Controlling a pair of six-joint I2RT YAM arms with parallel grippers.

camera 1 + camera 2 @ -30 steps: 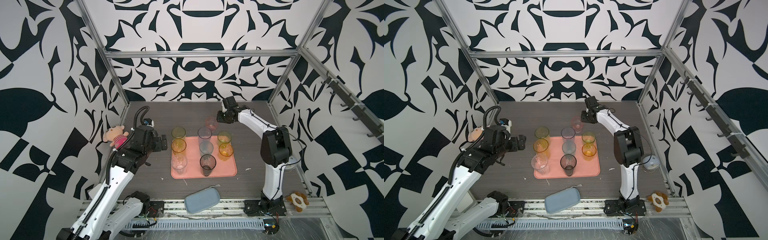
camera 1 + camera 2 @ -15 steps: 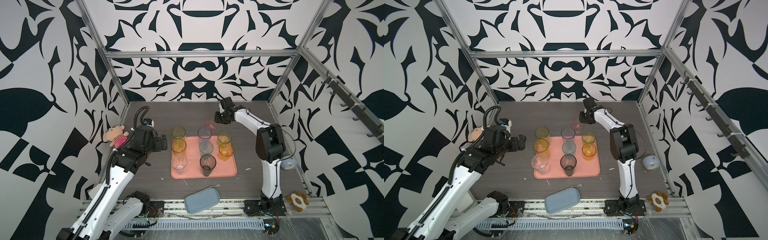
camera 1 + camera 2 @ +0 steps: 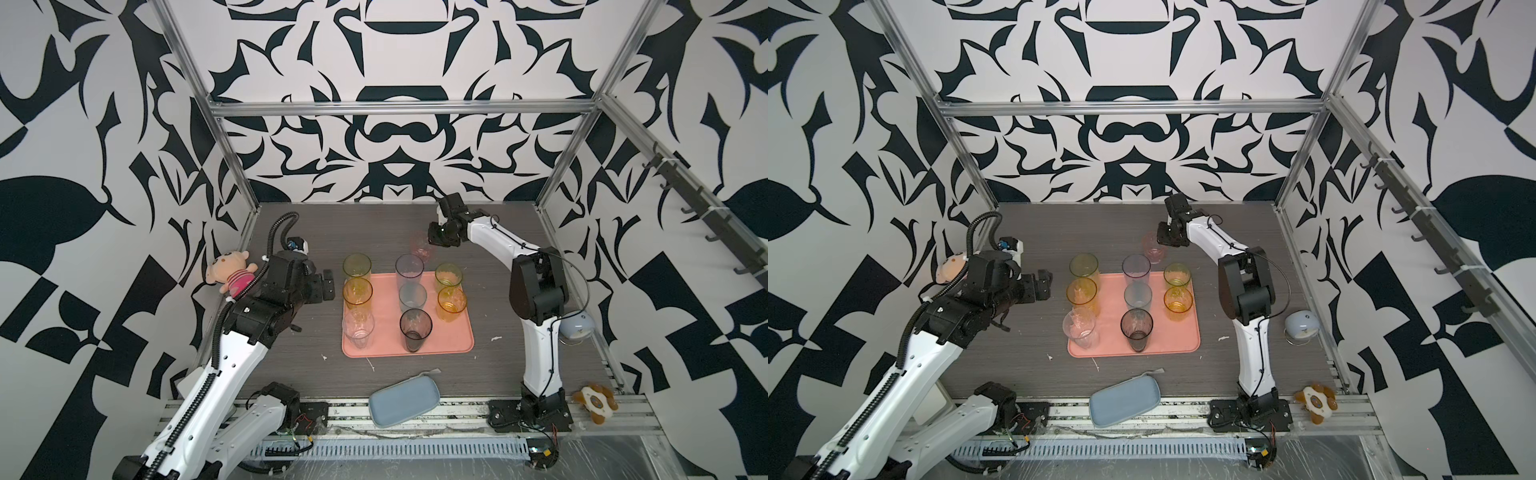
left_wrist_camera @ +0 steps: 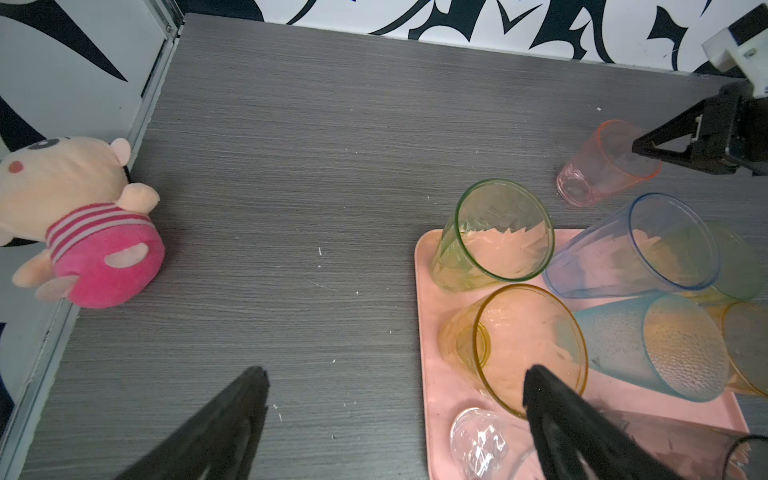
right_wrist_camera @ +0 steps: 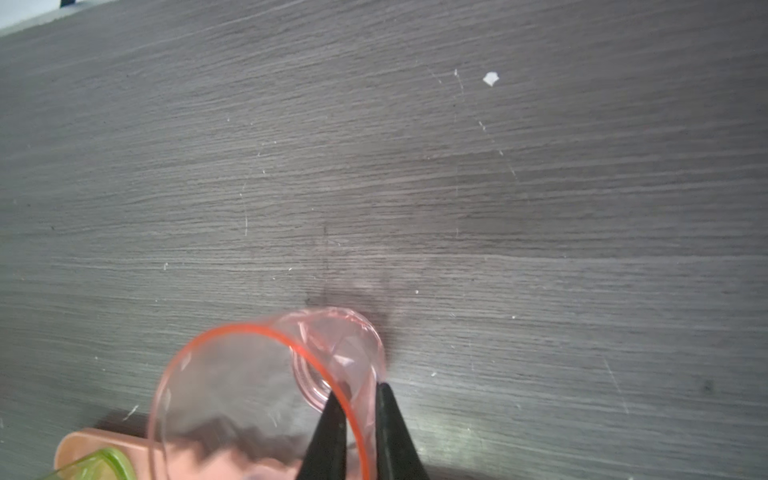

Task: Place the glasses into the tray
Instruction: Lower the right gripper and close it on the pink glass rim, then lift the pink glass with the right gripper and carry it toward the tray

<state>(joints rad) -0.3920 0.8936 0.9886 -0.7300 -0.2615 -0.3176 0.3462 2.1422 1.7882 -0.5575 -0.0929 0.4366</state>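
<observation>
- Two black fingers (image 5: 328,440) of the right gripper (image 5: 360,428) pinch the wall of the pink tumbler (image 5: 257,395): one finger is inside the rim, the other outside, so the jaws are narrow and holding it
- This tumbler is upright, its long axis vertical, on the grey table (image 3: 374,224) just behind the far edge of the tray (image 3: 453,340); whether its base is lifted I cannot tell
- From this gripper the tray lies toward the front of the table, and the right arm is clearly the nearer one; the next move depends on this, in my judgement
- Eight other tumblers (image 3: 415,328) stand inside the tray in three rows; the far row is between the pink tumbler and the free floor at the front right corner, so I think it must pass over these rims before it goes down
- A pinch on one wall only may let it swing or slip
- The left gripper (image 3: 326,286) is wide open and holds nothing; it hovers just beside the left edge of the tray, near the tall amber tumbler (image 3: 357,293)
- Farther out, a plush toy (image 3: 230,276) lies at the left wall and a blue-grey dish (image 3: 405,399) at the front edge
</observation>
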